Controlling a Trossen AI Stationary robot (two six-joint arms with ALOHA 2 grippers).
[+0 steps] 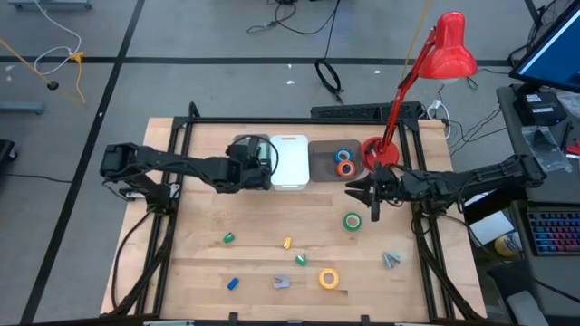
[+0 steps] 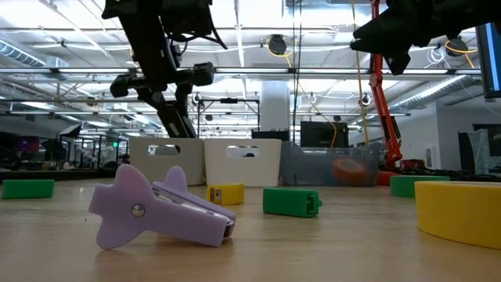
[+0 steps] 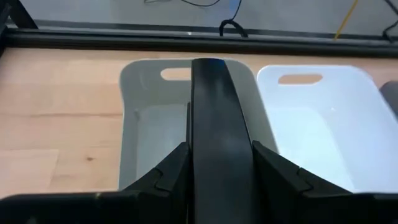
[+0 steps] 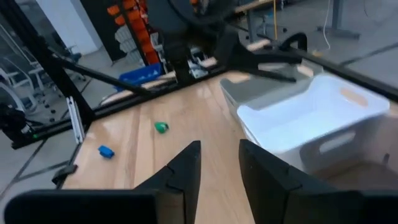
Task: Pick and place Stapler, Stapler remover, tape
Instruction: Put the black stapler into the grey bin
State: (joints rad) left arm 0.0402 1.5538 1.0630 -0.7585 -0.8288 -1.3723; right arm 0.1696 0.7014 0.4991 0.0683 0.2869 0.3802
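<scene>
Left gripper (image 1: 256,164) clamps a black stapler (image 3: 214,143) over the grey bin (image 3: 140,118), upper centre of the high view; the stapler's long axis points toward the bin's far handle. Right gripper (image 1: 370,194) hangs with fingers parted above the green tape (image 1: 352,221), right of centre.

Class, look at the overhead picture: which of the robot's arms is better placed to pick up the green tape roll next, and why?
The right. Its tool hangs open close beside the green tape roll, while the left tool is over the grey bin, shut on a black stapler, so it looks busy.
</scene>
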